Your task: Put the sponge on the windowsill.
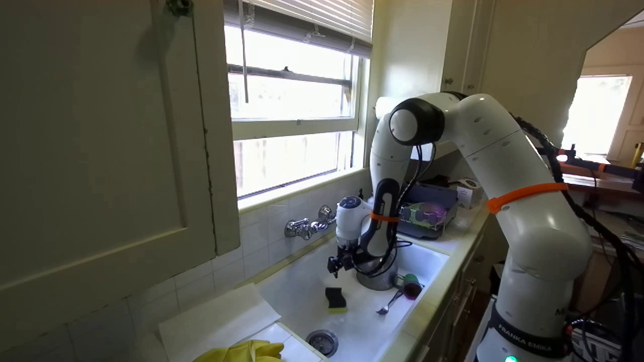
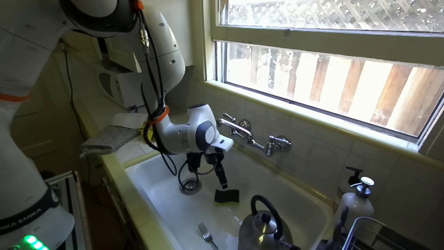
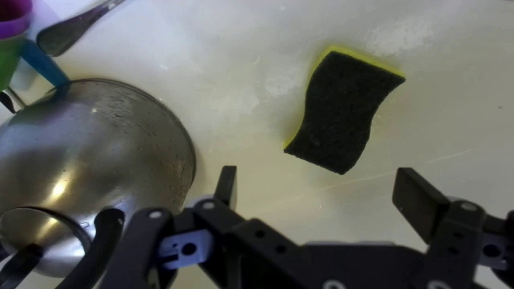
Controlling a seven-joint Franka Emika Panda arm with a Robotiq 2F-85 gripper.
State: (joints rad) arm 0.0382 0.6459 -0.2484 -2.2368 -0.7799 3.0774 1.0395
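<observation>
Fingers (image 3: 418, 204) are standing wide apart; the sponge (image 3: 344, 114) is pointing longways up and rightward in the wrist view.

Sponge (image 2: 227, 196) in sink (image 2: 277, 189), below windowsill (image 2: 312, 115)

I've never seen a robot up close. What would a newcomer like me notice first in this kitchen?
Probably the big white robot arm, reaching over the white sink with its open gripper hanging inside the rim. The brightly lit window above the sink would likely come next. Down in the sink, the dark sponge with its yellow underside and the shiny steel kettle stand out against the white.
</observation>
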